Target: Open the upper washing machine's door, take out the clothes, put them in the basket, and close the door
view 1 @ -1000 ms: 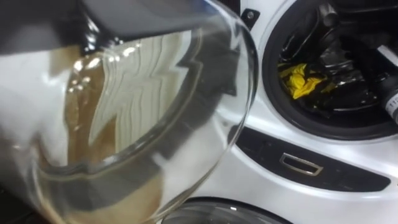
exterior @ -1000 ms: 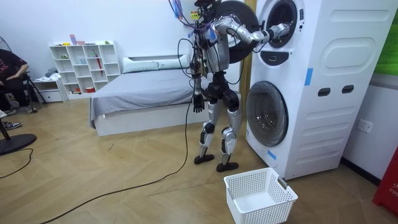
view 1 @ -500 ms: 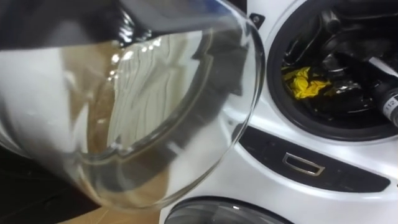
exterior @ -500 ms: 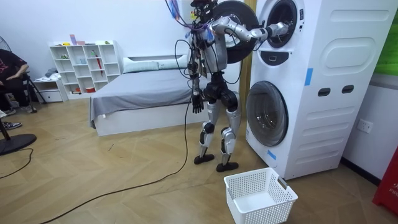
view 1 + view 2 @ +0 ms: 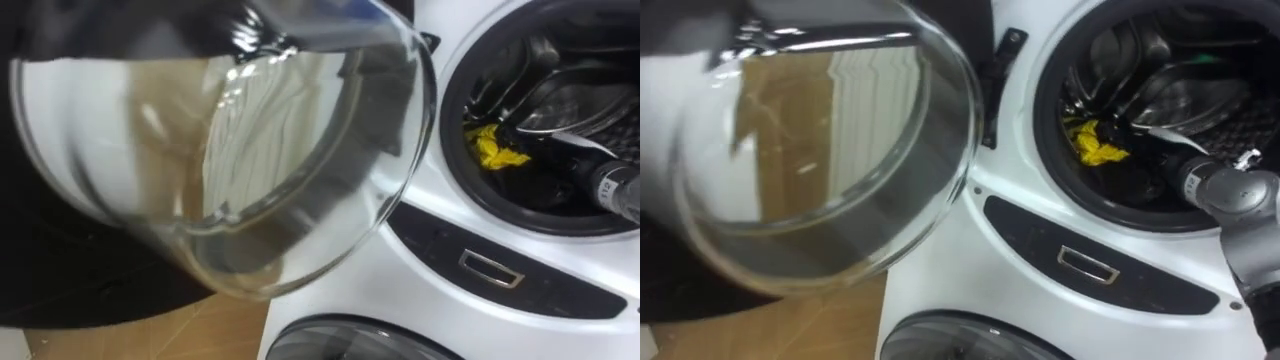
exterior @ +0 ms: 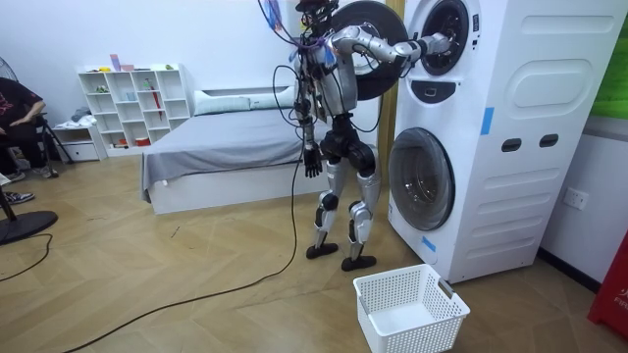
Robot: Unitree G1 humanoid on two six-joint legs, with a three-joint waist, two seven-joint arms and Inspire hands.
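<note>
While the robot stands upright on the wooden floor (image 6: 147, 284) just beside the white washing machine (image 6: 530, 127), a tall stack of two, its right arm reaches level into the upper drum (image 5: 545, 190). The right hand (image 5: 1170, 140) is inside that dark round mouth, and I cannot tell whether its fingers are curled or spread.

The yellow cloth (image 5: 497, 147) lies in the drum at the left of the opening, just beside the hand. It is a small crumpled lump of soft fabric with no long axis I can make out, bright against the dark rim.

The round glass door (image 5: 250, 150) hangs swung open across the left of the eye views. It is a deep, clear, shiny bowl that blocks much of the sight on that side. Below the drum runs a dark strip with a small metal handle (image 5: 490, 268), and under that is the lower door (image 6: 422, 191).

The left hand (image 6: 311, 162) hangs by the hip, fingers loose and pointing down. At the lower right of the room view a white lattice basket (image 6: 410, 309) sits on the floor in front of the machine. A grey bed (image 6: 226, 147) and a white shelf (image 6: 132, 108) stand behind, at the left.
</note>
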